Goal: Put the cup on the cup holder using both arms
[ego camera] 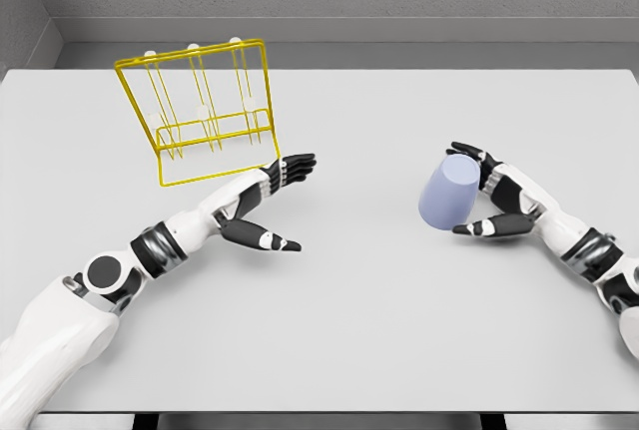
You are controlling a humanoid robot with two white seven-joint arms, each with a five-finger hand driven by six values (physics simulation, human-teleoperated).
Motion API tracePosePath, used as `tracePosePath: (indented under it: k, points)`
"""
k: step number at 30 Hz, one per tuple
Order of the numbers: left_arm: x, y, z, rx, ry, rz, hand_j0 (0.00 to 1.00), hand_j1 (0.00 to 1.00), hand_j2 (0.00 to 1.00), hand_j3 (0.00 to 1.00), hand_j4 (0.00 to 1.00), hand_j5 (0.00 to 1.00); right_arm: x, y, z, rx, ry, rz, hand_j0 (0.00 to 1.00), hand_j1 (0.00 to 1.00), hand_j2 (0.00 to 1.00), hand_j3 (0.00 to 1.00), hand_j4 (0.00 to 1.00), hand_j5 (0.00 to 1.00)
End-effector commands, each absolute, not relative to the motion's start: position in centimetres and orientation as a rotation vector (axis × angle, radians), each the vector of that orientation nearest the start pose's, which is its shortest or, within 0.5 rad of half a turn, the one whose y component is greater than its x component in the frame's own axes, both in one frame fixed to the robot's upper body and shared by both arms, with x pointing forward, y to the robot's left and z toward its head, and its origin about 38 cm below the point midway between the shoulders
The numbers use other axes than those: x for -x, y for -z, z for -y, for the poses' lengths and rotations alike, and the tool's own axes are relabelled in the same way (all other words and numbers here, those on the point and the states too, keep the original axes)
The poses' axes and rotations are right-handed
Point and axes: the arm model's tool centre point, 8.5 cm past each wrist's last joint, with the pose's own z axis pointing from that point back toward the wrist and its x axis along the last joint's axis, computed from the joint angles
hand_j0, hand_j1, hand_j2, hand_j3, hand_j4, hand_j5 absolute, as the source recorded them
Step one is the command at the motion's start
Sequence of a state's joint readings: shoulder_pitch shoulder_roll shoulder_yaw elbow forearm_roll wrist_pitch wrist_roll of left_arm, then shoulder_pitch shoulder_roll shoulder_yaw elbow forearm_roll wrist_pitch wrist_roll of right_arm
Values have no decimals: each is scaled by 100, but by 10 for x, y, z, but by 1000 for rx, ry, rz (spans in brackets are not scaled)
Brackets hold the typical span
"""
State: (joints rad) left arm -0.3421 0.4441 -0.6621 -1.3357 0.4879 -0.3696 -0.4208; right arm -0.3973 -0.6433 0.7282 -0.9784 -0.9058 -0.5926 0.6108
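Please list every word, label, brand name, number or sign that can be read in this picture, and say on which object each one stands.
None: no readable text appears anywhere.
Cup: plain lavender surface, no print.
Cup holder: bare yellow wire, no tag.
Table: plain grey, unmarked.
Left hand and right hand: white and black shells, no lettering.

Thin glossy yellow wire cup holder (205, 111), matt lavender cup (448, 193), smooth grey table (399, 330).

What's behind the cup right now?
The right hand reaches around the cup from its right side: fingers show above its top and the thumb below it. The table patch behind the cup is hidden by it.
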Motion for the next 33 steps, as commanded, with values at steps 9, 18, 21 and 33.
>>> tracePosePath:
  k: [9, 18, 21, 33]
  points:
    - [-394, -82, -185, 613, 836, 1614, 100, 100, 100, 100, 100, 100, -408, -51, 336, -513, -625, 1572, 100, 100, 100, 100, 100, 100]
    - [-394, -80, -180, 621, 857, 1602, 100, 100, 100, 100, 100, 100, -418, -55, 330, -509, -634, 1581, 97, 97, 97, 97, 97, 97]
    - [-394, -80, -180, 622, 859, 1604, 100, 100, 100, 100, 100, 100, -417, -50, 331, -497, -646, 1565, 94, 94, 94, 94, 94, 94]
    - [-394, -81, -178, 624, 859, 1610, 100, 100, 100, 100, 100, 100, -417, -51, 331, -495, -647, 1577, 67, 67, 67, 67, 67, 67]
